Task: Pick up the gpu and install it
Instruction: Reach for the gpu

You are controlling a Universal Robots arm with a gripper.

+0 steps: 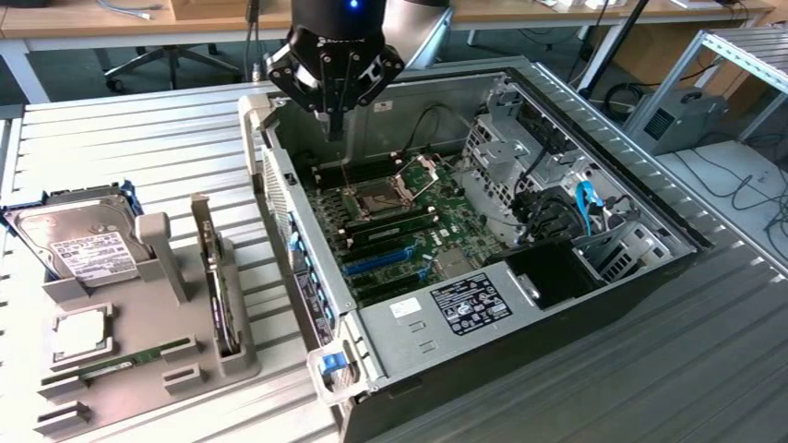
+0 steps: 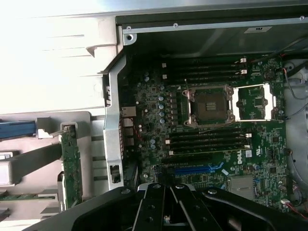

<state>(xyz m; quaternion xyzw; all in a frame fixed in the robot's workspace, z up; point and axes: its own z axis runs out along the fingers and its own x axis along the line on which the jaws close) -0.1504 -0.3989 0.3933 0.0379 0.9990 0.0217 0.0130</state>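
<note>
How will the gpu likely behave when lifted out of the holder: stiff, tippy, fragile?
The gpu is a thin flat card standing on edge in the holder, so it is likely stiff, yet apt to tip once clear of its slot. Its exposed green board suggests fragile faces, so a hard pinch looks risky. It is probably light for its size.

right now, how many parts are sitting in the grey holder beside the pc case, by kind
hard drive: 1
gpu: 1
ram stick: 1
square silver chip: 1
total: 4
</note>
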